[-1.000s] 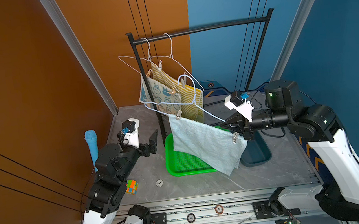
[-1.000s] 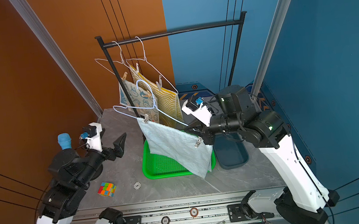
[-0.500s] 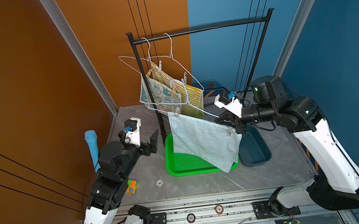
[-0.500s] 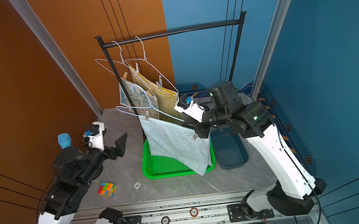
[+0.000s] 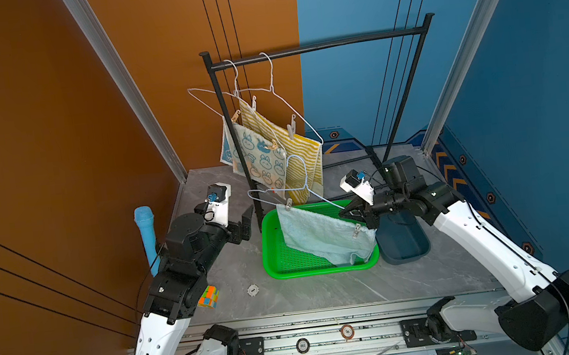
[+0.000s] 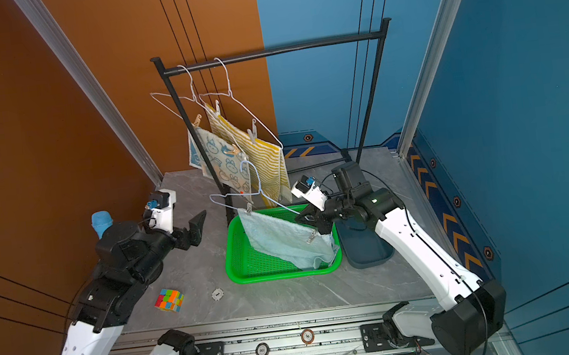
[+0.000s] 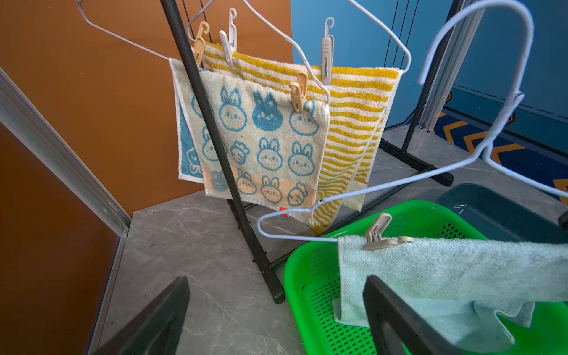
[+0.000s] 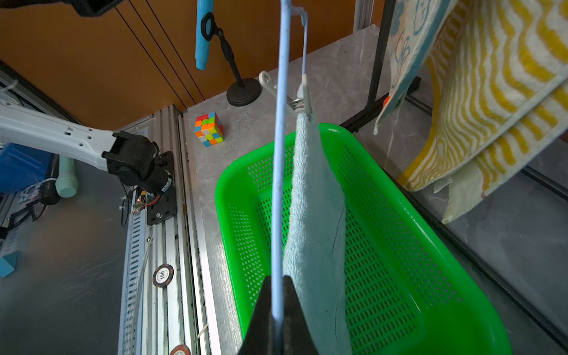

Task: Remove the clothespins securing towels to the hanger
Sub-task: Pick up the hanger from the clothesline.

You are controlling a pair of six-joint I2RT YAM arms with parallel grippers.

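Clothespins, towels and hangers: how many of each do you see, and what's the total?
Clothespins: 6
Towels: 3
Hangers: 3
Total: 12

You can read one number for certain: "100" on the black-and-white poker chip (image 8: 163,275) lying on the metal rail (image 8: 172,246), at the lower left of the right wrist view. The same chip (image 5: 302,345) sits low in the middle of both top views, its figures upside down. The brown chip (image 5: 347,332) beside it and the white disc (image 5: 253,290) on the table (image 5: 234,264) carry marks too small to read.
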